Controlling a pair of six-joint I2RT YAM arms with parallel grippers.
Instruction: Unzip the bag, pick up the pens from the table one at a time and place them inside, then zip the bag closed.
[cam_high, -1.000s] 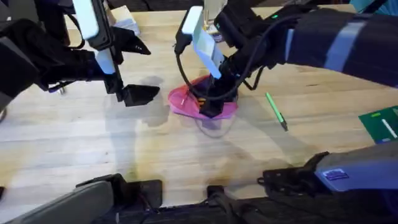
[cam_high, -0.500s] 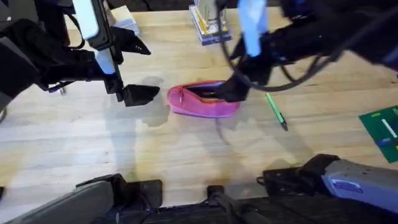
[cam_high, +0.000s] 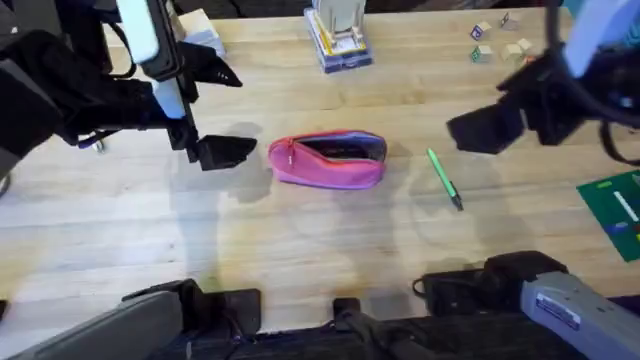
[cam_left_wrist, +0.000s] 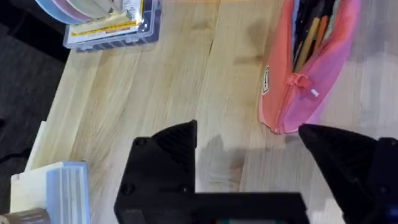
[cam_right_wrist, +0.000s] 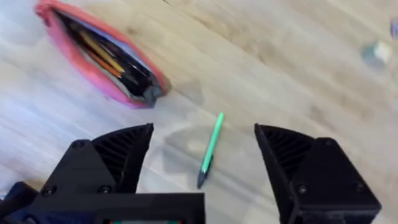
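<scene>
Fingers, left set (cam_high: 215, 150): I am holding these spread wide and empty above the tabletop (cam_high: 150, 240), just left of the bag (cam_high: 328, 160). In my left wrist view the same fingers (cam_left_wrist: 249, 155) are standing well apart, one dark tip hanging near the bag's (cam_left_wrist: 308, 68) zipper end without touching it.

Bag: pink pouch, lying flat on its long side near the middle of the tabletop, its zipper standing open along the top. Dark and orange sticks are showing inside through the gap in both wrist views. The zipper pull (cam_left_wrist: 303, 81) is sitting at the end nearer my left fingers.

Pen (cam_high: 444, 178): thin, green, dark tip, lying loose on the bare tabletop just right of the bag, apart from it, slanting with the dark tip toward my bases. In my right wrist view the pen (cam_right_wrist: 210, 149) is lying between my two finger pads, below them on the wood, with the bag (cam_right_wrist: 102, 59) beyond.

Fingers, right set (cam_high: 490, 128): I am holding these open wide and empty, raised above the tabletop to the right of the pen, touching nothing.
</scene>
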